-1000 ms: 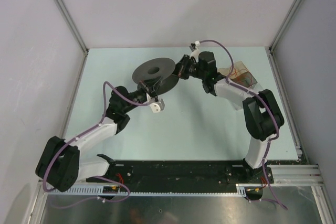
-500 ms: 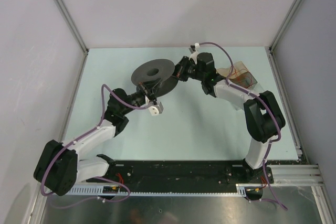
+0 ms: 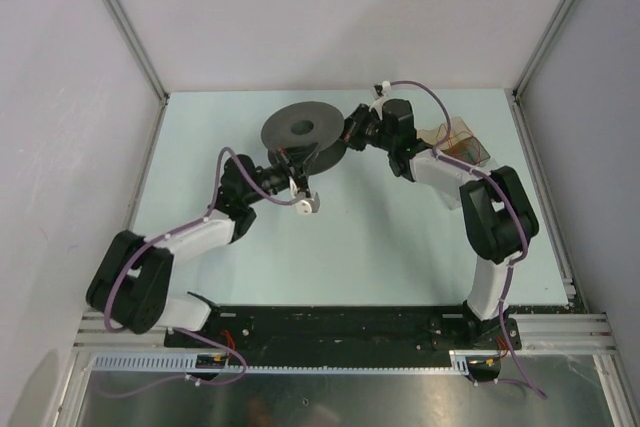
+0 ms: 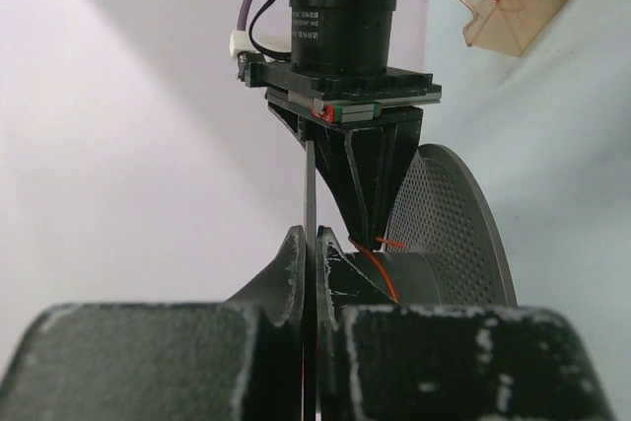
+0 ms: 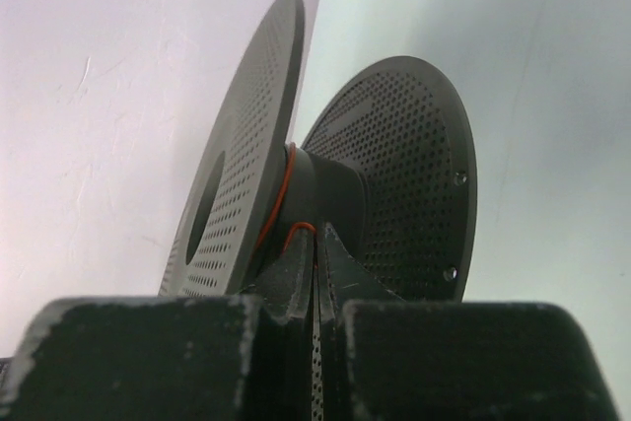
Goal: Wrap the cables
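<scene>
Top external view: a black spool (image 3: pixel 300 129) with two hole-dotted discs sits toward the far middle of the pale table (image 3: pixel 380 237), tilted, between the two arms. The left gripper (image 3: pixel 298 159) reaches it from the near side and the right gripper (image 3: pixel 350 135) from the right.

In the left wrist view the left gripper (image 4: pixel 308 244) is closed on the thin edge of one disc, which runs edge-on between its fingers. The right gripper (image 4: pixel 370 239) points nearly level at the core of the spool.

In the right wrist view the right gripper (image 5: pixel 314 239) is closed at the core, and the thin red-orange cable (image 5: pixel 283 194) rises in a small loop into its tips, so it seems pinched there. The cable circles the core right against the left disc.

At the far right a clear box (image 3: pixel 462 144) holds more red wire.
</scene>
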### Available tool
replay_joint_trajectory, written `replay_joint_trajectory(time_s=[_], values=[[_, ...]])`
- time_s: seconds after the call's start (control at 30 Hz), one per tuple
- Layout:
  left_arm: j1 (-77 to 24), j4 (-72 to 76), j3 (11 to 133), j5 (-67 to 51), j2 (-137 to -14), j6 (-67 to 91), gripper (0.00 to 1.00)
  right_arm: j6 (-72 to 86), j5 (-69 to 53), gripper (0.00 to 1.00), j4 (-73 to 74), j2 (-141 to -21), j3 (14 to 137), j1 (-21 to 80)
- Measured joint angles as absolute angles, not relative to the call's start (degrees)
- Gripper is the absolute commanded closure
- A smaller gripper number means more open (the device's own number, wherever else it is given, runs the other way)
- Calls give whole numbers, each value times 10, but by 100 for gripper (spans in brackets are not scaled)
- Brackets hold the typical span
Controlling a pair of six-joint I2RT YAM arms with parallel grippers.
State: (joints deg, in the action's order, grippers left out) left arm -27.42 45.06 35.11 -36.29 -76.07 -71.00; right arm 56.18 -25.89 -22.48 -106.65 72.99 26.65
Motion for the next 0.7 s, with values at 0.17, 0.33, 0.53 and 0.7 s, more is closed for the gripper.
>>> replay_joint_trajectory(time_s=[0.17, 0.33, 0.53, 0.7], values=[[-258, 455, 398, -391, -854, -762, 100, 568, -258, 100, -235, -1129, 763, 245], [-236, 479, 457, -400, -957, -807, 100, 569, -256, 100, -234, -1229, 865, 233], [-206, 549, 553, -409, -1102, -820, 100, 569, -233, 100, -235, -1354, 1013, 222], [-192, 640, 646, -425, -1244, -806, 100, 569, -205, 100, -237, -1446, 1115, 207]])
